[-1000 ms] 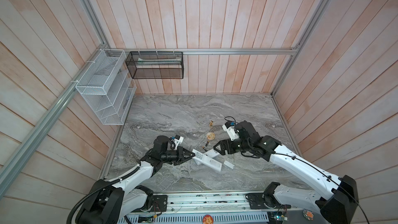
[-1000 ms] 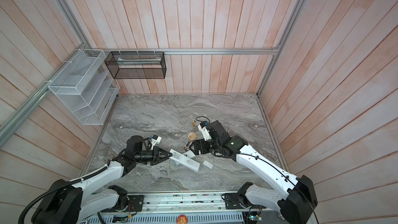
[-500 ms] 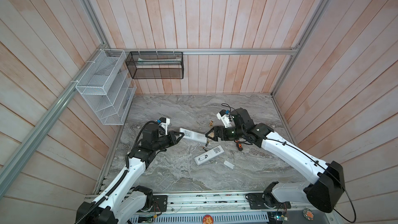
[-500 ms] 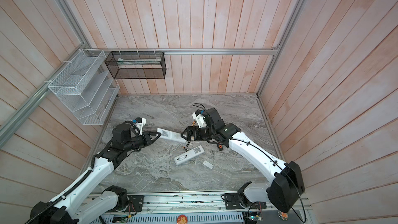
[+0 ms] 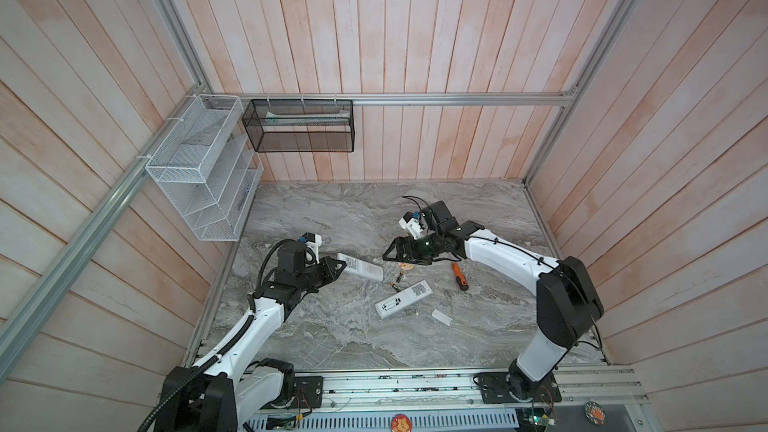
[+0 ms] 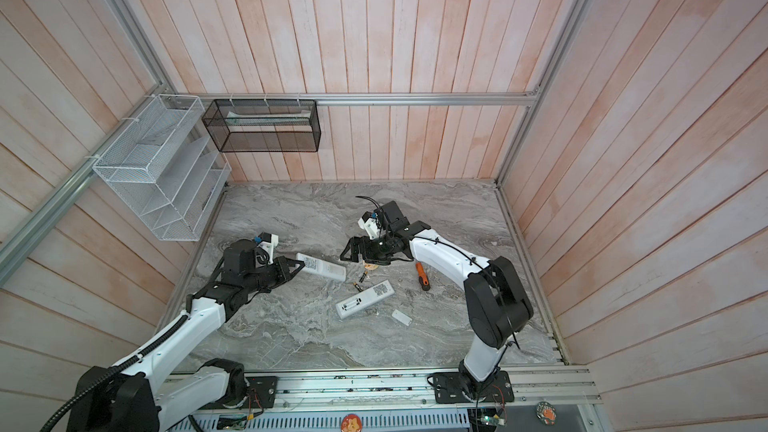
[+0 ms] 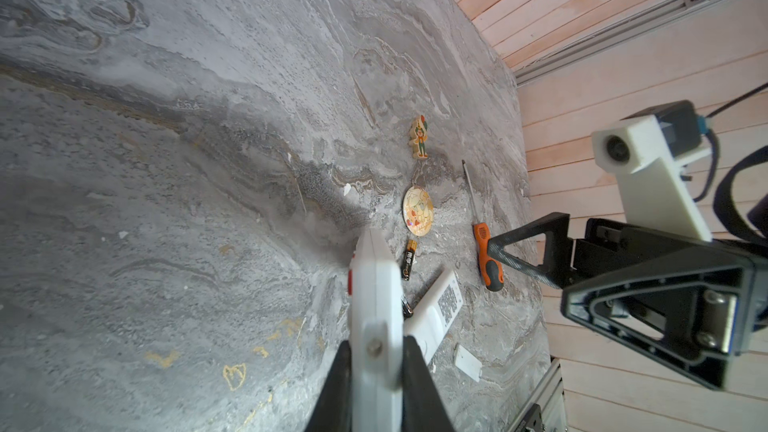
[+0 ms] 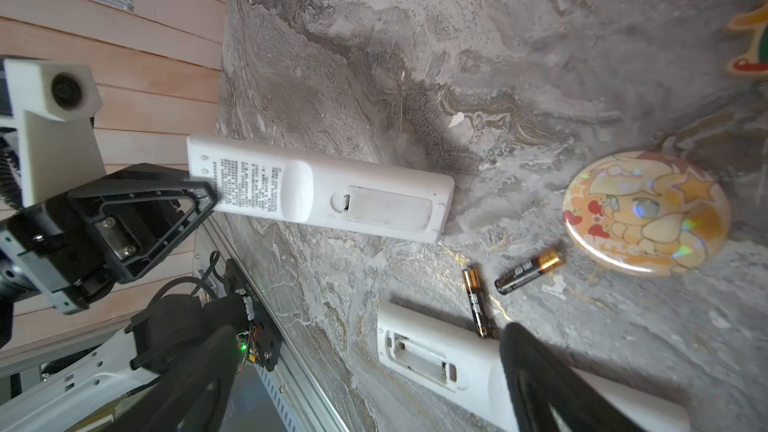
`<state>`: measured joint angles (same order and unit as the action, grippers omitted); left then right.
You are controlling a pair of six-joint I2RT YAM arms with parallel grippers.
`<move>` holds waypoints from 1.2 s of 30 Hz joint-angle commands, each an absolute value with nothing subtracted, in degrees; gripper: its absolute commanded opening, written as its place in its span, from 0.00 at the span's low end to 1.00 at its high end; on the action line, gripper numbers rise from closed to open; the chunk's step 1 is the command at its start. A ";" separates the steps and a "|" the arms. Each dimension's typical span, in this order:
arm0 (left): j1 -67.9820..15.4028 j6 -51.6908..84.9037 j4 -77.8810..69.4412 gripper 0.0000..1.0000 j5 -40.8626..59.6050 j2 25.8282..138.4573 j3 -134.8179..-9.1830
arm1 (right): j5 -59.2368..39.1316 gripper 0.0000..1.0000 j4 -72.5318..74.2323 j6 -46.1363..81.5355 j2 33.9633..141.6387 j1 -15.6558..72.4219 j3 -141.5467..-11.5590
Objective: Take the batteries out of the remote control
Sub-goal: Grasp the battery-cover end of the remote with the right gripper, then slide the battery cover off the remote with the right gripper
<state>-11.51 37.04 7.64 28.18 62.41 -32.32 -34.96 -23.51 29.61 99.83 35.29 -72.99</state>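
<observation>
Pinching a shut remote [image 8: 316, 197] by one end, the left gripper [image 5: 338, 270] holds it up — its cover [image 8: 388, 209] is still on. Two batteries [image 8: 530, 270] lie on the table [image 5: 332, 209] by the emptied remote [image 5: 403, 304]. The right gripper [image 5: 392, 249], jaws spread wide, likely must slide that cover off next.

A robotics lab test cell is suggested: a marble-patterned tabletop [image 5: 332, 209] is enclosed by plank walls [image 5: 415, 35] and an aluminium frame [image 5: 457, 99], a white wire rack [image 5: 199, 172] and black mesh basket [image 5: 299, 126] are hung upper left, and a wired base rail [image 5: 395, 384] is bolted along the bottom
</observation>
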 commanded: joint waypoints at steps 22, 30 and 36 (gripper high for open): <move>-10.52 38.41 0.70 0.13 29.19 61.18 -26.32 | -38.81 0.98 -16.37 34.95 114.19 37.79 -79.07; -10.46 39.70 -0.51 0.13 29.18 60.03 -24.33 | -38.35 0.94 -15.49 36.81 116.66 38.23 -79.85; -10.38 40.14 -1.22 0.13 29.18 59.69 -23.38 | -37.90 0.94 -15.30 37.86 118.36 39.15 -80.59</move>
<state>-10.63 40.38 -1.87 29.63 60.12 -24.67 -38.04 -15.97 36.97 116.79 38.41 -78.74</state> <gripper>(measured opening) 0.170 0.937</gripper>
